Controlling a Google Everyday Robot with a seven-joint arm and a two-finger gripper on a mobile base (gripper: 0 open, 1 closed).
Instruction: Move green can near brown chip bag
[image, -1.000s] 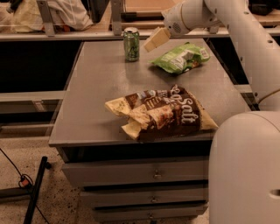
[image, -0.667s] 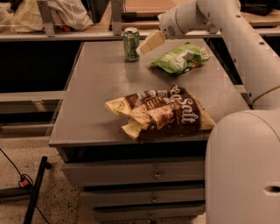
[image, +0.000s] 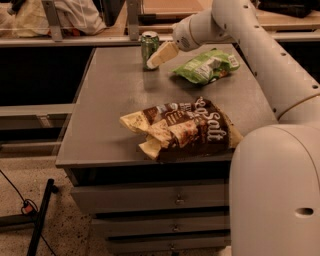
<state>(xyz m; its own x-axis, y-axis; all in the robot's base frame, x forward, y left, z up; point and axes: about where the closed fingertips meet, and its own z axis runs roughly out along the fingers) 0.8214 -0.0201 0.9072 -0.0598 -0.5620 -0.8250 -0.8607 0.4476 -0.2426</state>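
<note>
The green can (image: 149, 46) stands upright at the far edge of the grey table (image: 110, 100), left of centre. The brown chip bag (image: 182, 127) with white "Salt" lettering lies crumpled near the table's front edge. My gripper (image: 156, 59) reaches in from the right and sits at the can's right side, its pale finger (image: 162, 54) overlapping the can's lower right. The can still stands on the table, far behind the brown bag.
A flat green chip bag (image: 207, 66) lies at the back right of the table. My arm (image: 250, 45) crosses above it. A rail and cloth items run behind the table. Drawers (image: 150, 197) are below the front edge. A black stand leg (image: 40, 215) is on the floor at left.
My gripper has moved left toward the green can and now overlaps its right side. The can and both bags have not moved.
</note>
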